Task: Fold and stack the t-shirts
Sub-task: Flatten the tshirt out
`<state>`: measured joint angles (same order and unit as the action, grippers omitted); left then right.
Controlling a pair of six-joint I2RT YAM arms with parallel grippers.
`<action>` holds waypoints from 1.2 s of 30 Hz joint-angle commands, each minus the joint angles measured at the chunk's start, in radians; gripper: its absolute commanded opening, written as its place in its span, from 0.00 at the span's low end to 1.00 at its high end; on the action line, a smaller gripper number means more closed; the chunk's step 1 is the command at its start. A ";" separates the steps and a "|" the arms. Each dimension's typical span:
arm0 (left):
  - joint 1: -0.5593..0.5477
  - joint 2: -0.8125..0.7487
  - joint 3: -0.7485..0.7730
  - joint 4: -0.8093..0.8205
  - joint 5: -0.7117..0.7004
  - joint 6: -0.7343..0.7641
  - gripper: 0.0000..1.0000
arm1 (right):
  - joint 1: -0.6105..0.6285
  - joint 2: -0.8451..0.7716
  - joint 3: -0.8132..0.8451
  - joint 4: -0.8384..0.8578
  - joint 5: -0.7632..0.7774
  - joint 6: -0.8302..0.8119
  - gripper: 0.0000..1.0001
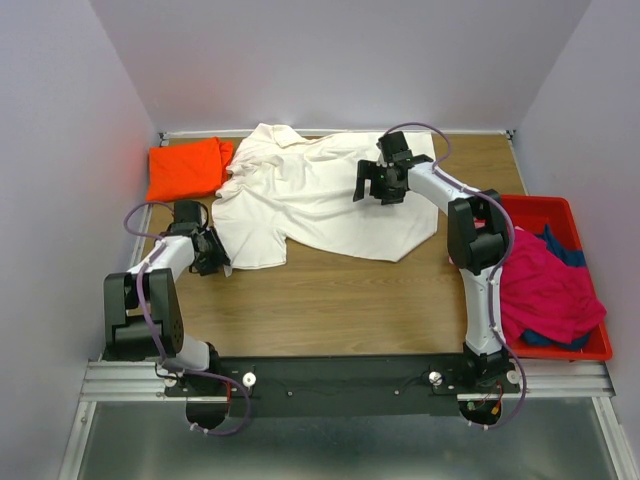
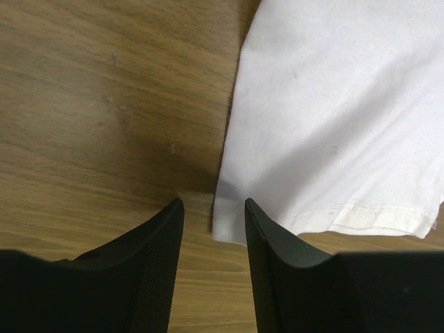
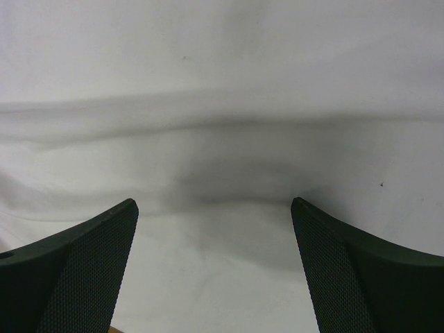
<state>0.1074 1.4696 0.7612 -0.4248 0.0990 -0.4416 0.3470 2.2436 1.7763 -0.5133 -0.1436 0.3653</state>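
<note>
The left gripper (image 2: 214, 202) stood half spread at about 8 o'clock on the table (image 1: 330, 300), its fingers straddling a hemmed corner of the cream-white shirt (image 2: 333, 125) without pinching it. That shirt lay rumpled across the middle, its long axis running from the collar at 11 o'clock to the far hem at 4 o'clock. The right gripper (image 3: 215, 205) hung spread wide over the cloth near 1 o'clock. An orange shirt (image 1: 185, 170) lay folded at 10 o'clock, and a magenta shirt (image 1: 545, 290) lay heaped in the red bin (image 1: 540, 205) at 3 o'clock.

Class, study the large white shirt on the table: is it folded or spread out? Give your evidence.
Spread out, not folded. The white shirt lies rumpled across the table, its collar and a sleeve laid open.
</note>
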 commanded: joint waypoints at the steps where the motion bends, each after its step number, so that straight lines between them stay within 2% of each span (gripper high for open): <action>1: -0.012 0.060 -0.023 0.000 0.051 0.023 0.44 | -0.002 -0.024 -0.023 -0.027 -0.008 0.007 0.97; 4: -0.017 0.081 -0.030 -0.002 0.074 0.030 0.34 | -0.002 -0.030 -0.028 -0.027 -0.007 0.009 0.97; 7: -0.025 0.087 -0.033 -0.002 0.088 0.038 0.15 | -0.002 -0.035 -0.034 -0.027 -0.005 0.011 0.97; 11: -0.025 0.092 -0.023 0.006 0.099 0.047 0.00 | -0.003 -0.047 -0.055 -0.027 -0.002 0.015 0.97; 15: -0.025 0.081 0.027 0.004 0.091 0.058 0.00 | -0.002 -0.085 -0.075 -0.027 -0.002 0.018 0.97; 19: -0.002 0.040 0.128 -0.035 -0.033 0.058 0.00 | -0.002 -0.171 -0.132 -0.030 0.015 0.017 0.97; 21: 0.027 0.031 0.188 -0.037 -0.044 0.057 0.00 | -0.003 -0.211 -0.172 -0.031 0.025 0.017 0.97; 27: 0.126 0.050 0.303 0.017 0.036 0.047 0.00 | -0.002 -0.355 -0.377 -0.039 0.053 0.069 0.96; 32: 0.130 0.138 0.359 0.018 0.135 0.073 0.00 | -0.002 -0.476 -0.564 -0.044 0.068 0.133 0.96; 36: 0.133 0.155 0.360 0.017 0.146 0.096 0.00 | -0.002 -0.544 -0.650 -0.045 0.104 0.191 0.96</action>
<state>0.2356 1.6032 1.1114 -0.4015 0.1944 -0.3801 0.3470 1.7611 1.1969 -0.5346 -0.0971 0.4797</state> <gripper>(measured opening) 0.004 0.962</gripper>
